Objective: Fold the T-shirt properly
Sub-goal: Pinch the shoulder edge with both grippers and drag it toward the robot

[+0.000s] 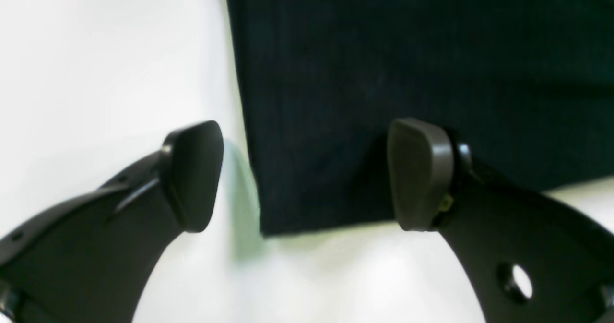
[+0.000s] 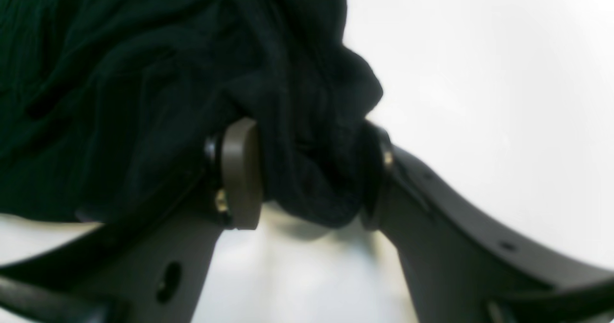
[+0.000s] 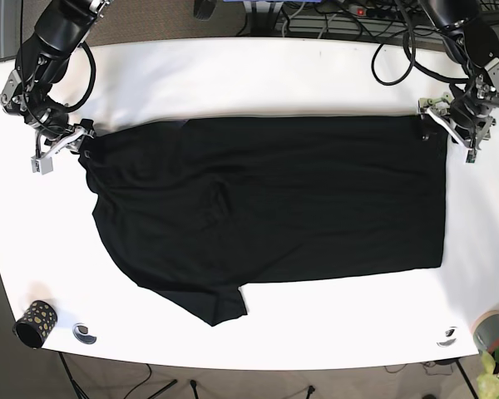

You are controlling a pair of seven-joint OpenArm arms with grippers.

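- We see a white counter point(image 3: 258, 75) with rounded corners, and cables point(image 3: 374, 25) bunched along its far edge at 12 o'clock.
- At the near edge, a small dark spotted cup point(image 3: 35, 322) sits at 7 o'clock, and a plant pot point(image 3: 491, 332) at 5 o'clock.
- The black T-shirt point(image 3: 274, 208) lies spread across the middle of the counter, one sleeve pointing toward 6 o'clock.
- The left tool point(image 1: 307, 174) stands wide, holding nothing; one pad is over the shirt's corner, the other over bare counter. In the base view it sits at 2 o'clock.
- The right tool point(image 2: 312, 174) is narrowed onto a bunched fold of the T-shirt, at 10 o'clock in the base view.
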